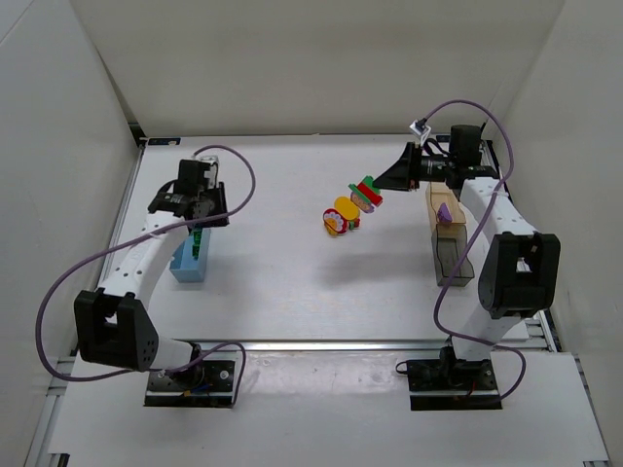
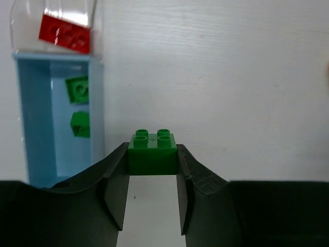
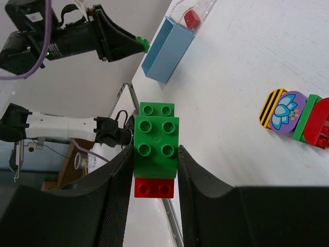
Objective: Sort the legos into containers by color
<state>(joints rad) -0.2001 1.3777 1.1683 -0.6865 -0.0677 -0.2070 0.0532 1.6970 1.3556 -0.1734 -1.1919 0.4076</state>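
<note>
Gripper on our left [image 2: 152, 160] pinches a small green plastic brick [image 2: 152, 148] just beside the light blue open-topped box [image 2: 36, 128] — our right gripper [image 3: 156, 152] squeezes a green-and-red plastic brick stack [image 3: 156, 126] between its fingers.

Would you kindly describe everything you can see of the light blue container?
The light blue container is an open-topped rectangular box, opaque plastic by its look, standing upright on the white table on the left arm's side. Two green bricks lie inside. A clear container holding a red brick sits against one short end. The left gripper holds another green brick close by.
</note>
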